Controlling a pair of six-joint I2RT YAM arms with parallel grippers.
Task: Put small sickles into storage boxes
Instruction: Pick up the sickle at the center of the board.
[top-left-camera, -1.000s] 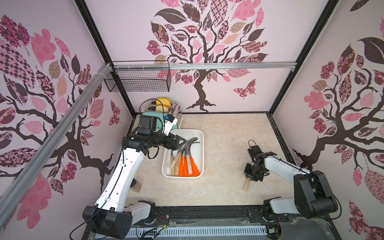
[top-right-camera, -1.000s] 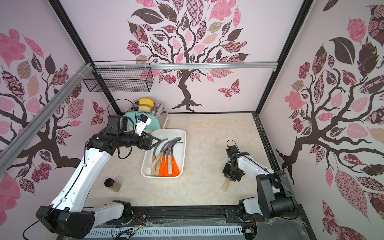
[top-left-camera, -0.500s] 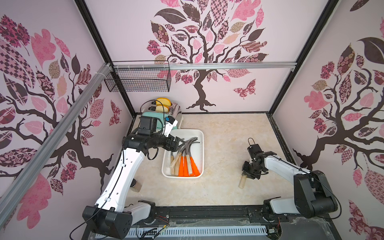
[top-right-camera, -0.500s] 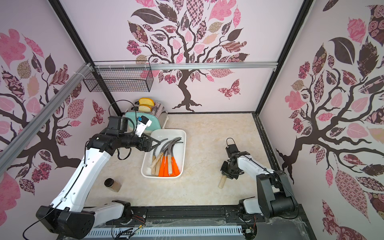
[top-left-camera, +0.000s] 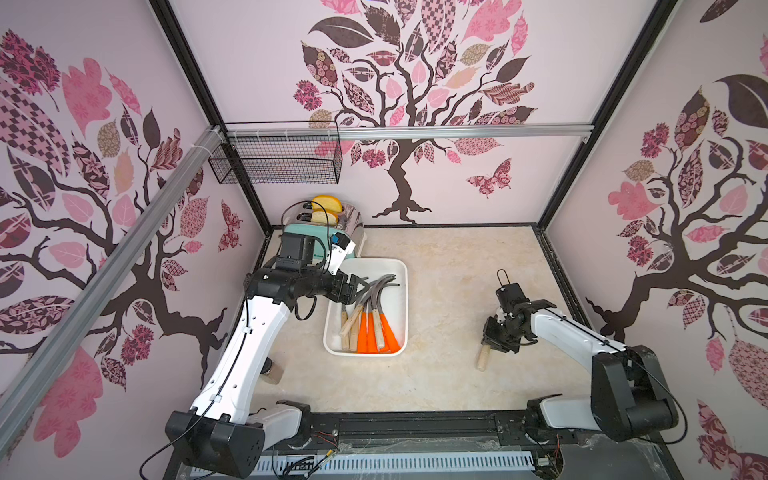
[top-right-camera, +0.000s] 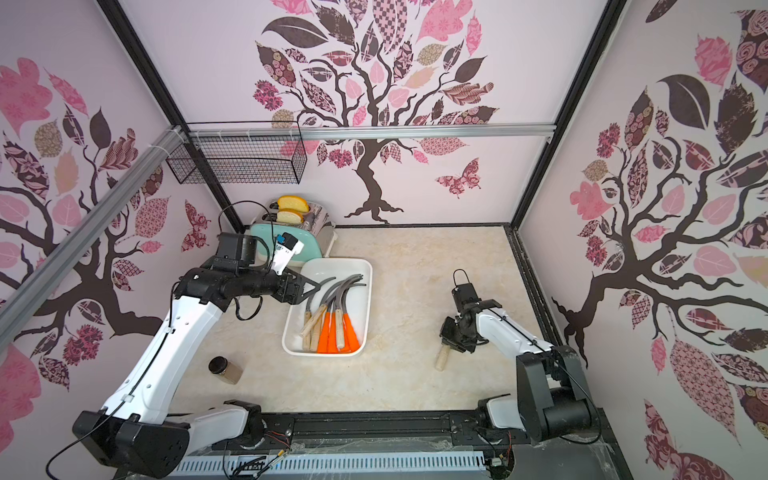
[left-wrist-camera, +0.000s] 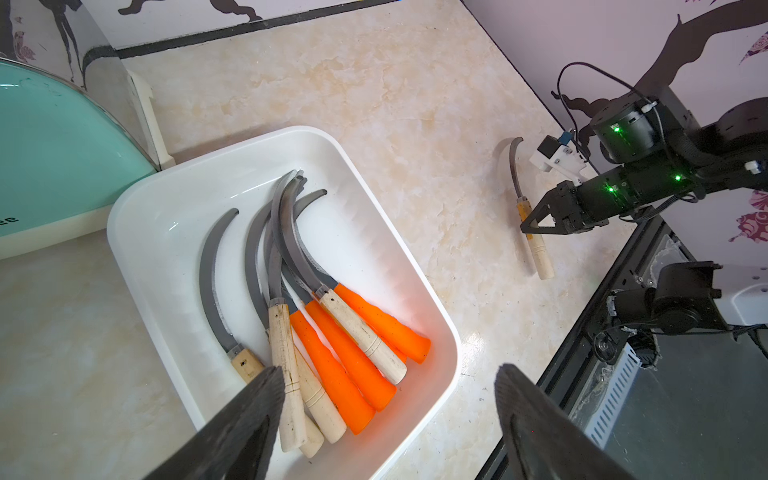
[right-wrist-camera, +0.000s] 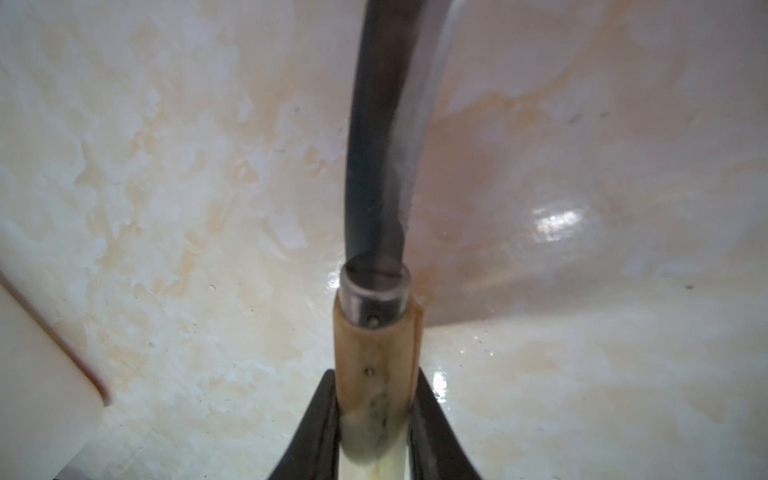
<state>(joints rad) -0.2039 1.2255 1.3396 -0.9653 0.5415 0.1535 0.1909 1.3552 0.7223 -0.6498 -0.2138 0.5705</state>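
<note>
The right gripper (left-wrist-camera: 530, 226) is pinching the one wooden-handled sickle (left-wrist-camera: 539, 253) lying outside the box. It is gripping the pale handle just behind the metal collar, jaws drawn in narrow on the wood. That sickle is sitting well apart from the white tray (top-left-camera: 372, 261), out beyond the tray's long side that is facing the right arm. Whether it is clearing the tabletop I cannot tell.

Its long axis is running roughly parallel to the tray's long sides. The butt is pointing the same way as the handles in the tray, and the curved blade is reaching toward the tray's far end.

The left gripper (left-wrist-camera: 386, 372) is hanging wide and empty over the tray's opposite long edge, beside the other sickles (top-left-camera: 365, 320), which are lying handles together with blades fanning away.

To my eye the pick-up is under way. Next the right arm is going to need to lift, carry across the rim and lower the tool in alongside the rest, keeping that heading and minding the left gripper.
</note>
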